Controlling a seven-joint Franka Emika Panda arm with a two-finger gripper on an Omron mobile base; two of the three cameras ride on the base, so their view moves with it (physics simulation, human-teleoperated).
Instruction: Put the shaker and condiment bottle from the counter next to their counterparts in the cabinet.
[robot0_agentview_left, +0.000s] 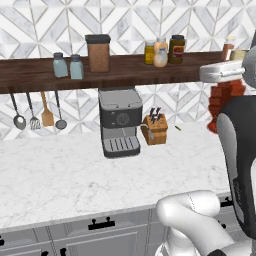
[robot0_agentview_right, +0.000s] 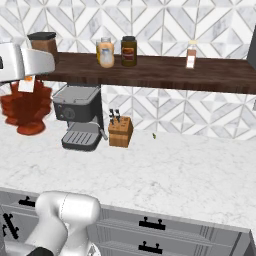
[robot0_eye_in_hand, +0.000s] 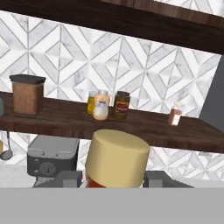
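Pinching the condiment bottle (robot0_eye_in_hand: 114, 164) at its narrow neck, the pincer (robot0_eye_in_hand: 114, 178) is shown; the wide body is judged rigid and heavy.

**Free room along the cabinet**

Landmark: the jars (robot0_agentview_left: 162, 51) on the cabinet (robot0_agentview_left: 125, 70). Left of them the plank is bare up to the brown canister (robot0_agentview_left: 98, 53); beyond it stand two shakers (robot0_agentview_left: 68, 66). Right of the jars the plank is bare up to a slim bottle (robot0_agentview_right: 191, 55). Below the jars, a coffee machine (robot0_agentview_left: 120, 121) and knife block (robot0_agentview_left: 154, 129) occupy the surface (robot0_agentview_left: 65, 175).
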